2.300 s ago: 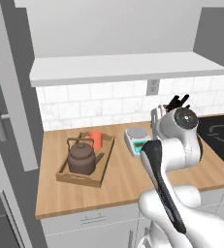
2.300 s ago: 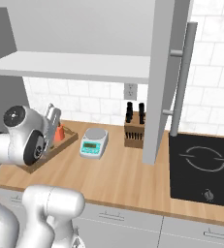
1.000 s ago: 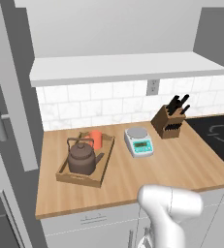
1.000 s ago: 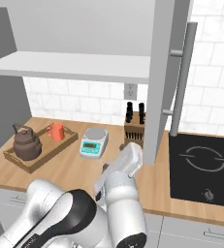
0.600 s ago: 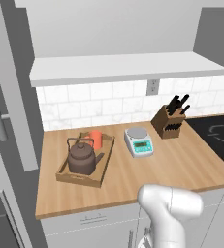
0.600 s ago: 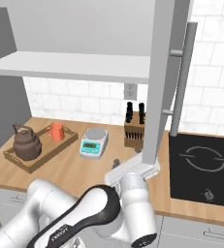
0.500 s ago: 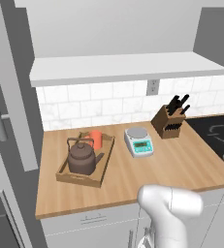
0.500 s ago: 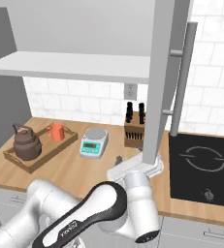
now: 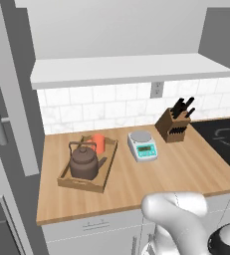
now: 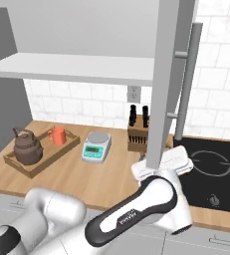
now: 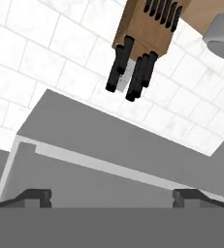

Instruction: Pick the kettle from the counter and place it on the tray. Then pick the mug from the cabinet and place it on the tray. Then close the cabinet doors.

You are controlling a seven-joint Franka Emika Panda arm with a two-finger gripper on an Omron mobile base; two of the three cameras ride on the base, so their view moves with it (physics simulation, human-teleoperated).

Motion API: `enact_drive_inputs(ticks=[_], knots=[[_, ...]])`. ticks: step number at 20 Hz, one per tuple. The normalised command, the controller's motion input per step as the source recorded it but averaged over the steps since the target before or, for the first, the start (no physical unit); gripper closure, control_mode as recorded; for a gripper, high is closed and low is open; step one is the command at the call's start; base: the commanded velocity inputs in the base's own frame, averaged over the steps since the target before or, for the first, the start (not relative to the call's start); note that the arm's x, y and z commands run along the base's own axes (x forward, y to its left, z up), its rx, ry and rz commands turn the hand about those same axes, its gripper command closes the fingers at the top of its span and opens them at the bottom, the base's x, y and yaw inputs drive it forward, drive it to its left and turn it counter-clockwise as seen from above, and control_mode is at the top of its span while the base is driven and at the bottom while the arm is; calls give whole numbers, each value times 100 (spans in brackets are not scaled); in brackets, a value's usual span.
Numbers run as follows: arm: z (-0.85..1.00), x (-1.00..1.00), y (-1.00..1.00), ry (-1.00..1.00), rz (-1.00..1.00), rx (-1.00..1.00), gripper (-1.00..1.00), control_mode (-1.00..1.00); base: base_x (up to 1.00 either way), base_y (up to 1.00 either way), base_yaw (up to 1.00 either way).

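- The kettle point(image 9: 85, 165) is sitting upright on the tray point(image 9: 70, 183), at the left end of the counter point(image 9: 186, 169).
- The mug point(image 9: 98, 143) is standing on the same tray, just behind the kettle, toward the tiled wall.
- The cabinet point(image 9: 121, 69) is showing its flat grey shelf base above the counter; both cabinet doors point(image 10: 172, 74) are standing open, the right one hanging edge-on before the right base camera.
- The gripper point(image 11: 111, 196) is pointing toward the underside of the cabinet, with the knife block point(image 11: 151, 26) appearing rolled over in the hand view.
- The fingertips point(image 11: 33, 196) are standing wide apart, holding nothing.
- A small scale point(image 9: 142, 146) is resting between the tray and the knife block.
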Motion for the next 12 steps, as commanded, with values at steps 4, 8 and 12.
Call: enact_drive_inputs(ticks=[4, 8, 12], knots=[[0, 16, -67, 0, 11, 2, -100, -100, 0, 0, 0], [0, 0, -51, -1, 10, 0, -100, -100, 0, 0, 0], [20, -7, -39, -13, 8, 1, -100, -100, 0, 0, 0]])
